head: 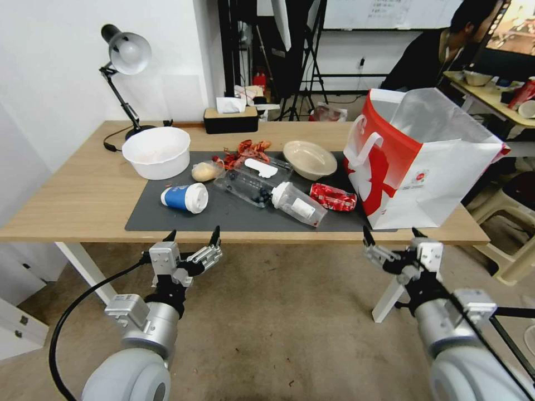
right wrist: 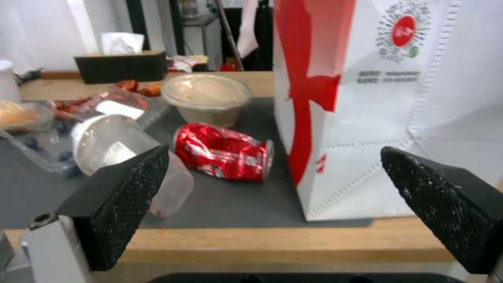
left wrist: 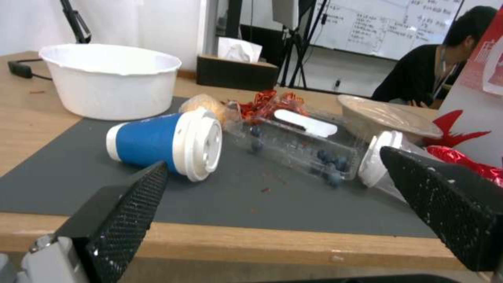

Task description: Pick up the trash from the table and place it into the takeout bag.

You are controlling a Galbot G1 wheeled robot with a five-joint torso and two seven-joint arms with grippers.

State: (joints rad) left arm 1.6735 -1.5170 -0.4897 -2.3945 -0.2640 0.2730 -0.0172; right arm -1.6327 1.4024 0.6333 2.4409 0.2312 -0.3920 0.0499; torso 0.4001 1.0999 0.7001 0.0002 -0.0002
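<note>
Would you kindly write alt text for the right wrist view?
The open right gripper hovers at the table edge, facing a crushed red can beside the red-and-white takeout bag. A clear bottle lies on its side nearby, a beige bowl behind.

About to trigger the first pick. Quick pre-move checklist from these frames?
1. Left gripper open, nothing in it: ok; it sits short of the table edge.
2. Right gripper open, nothing in it: ok; also short of the table edge, by the bag's near corner.
3. Takeout bag upright with its mouth open: ok.
4. Blue cup reachable: ok; it lies on its side on the mat, lid on, nearest the left gripper.
5. Red can and clear bottle separable: cannot tell; they lie very close, maybe touching.
6. Bun free to lift: cannot tell; it is pressed against the clear blueberry box.
</note>
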